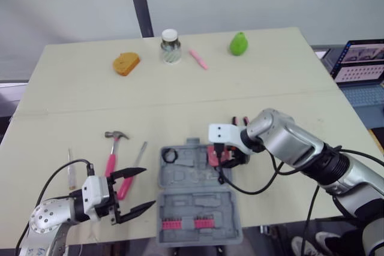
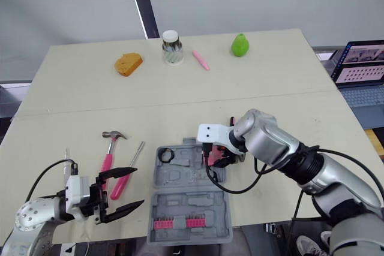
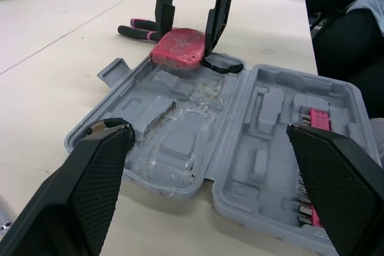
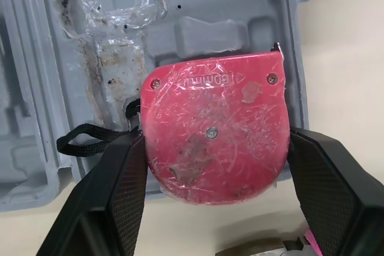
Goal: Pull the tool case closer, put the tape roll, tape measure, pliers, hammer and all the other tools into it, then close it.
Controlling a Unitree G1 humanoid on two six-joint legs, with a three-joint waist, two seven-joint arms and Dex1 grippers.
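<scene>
The grey tool case [image 1: 198, 205] lies open near the table's front edge, with a row of pink bits [image 1: 186, 224] in its near half. A black tape roll [image 1: 170, 155] sits in the far half. My right gripper [image 1: 225, 157] is shut on the red tape measure [image 4: 213, 136], holding it over the case's right rim. Just beyond it lie the pliers [image 1: 240, 120]. Left of the case lie the hammer [image 1: 113, 148], a pink-handled screwdriver [image 1: 129, 178] and a thin tool [image 1: 71, 169]. My left gripper [image 1: 149, 187] is open and empty, level with the case's left side.
Along the far edge of the table sit a slice of bread, a glass jar [image 1: 170, 46], a pink pen [image 1: 198, 59] and a green pear [image 1: 239, 44]. A laptop [image 1: 360, 67] stands beyond the table's right side.
</scene>
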